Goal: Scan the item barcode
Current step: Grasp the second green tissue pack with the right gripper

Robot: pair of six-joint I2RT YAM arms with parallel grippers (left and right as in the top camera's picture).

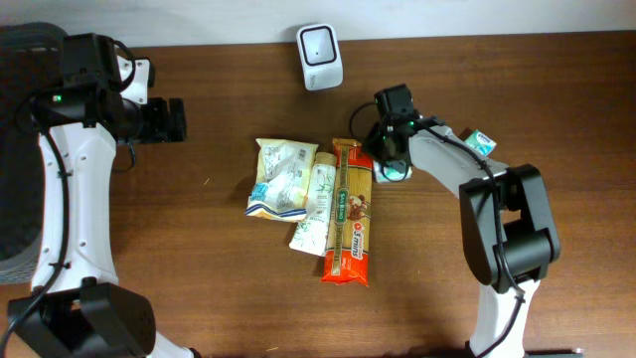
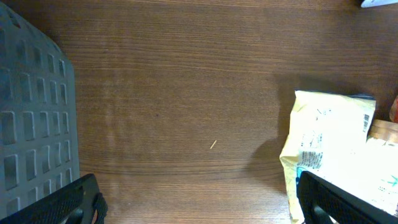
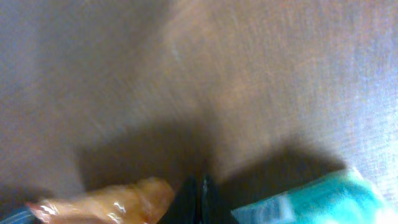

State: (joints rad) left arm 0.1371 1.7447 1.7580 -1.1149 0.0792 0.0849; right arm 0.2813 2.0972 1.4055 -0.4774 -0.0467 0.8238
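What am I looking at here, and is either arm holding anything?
Two robot arms work at a wooden table. One picture looks down from above; the other two come from cameras on each wrist. The white barcode scanner stands at the far edge. In the middle lie a pale snack bag, a slim white packet and an orange spaghetti pack. The left hand is open and empty. The right hand is shut between the spaghetti pack and a teal packet, seemingly gripping neither.

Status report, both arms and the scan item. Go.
Left gripper open, off to the side. Right gripper shut at top end of pasta pack, grip unconfirmed. Scanner unblocked.
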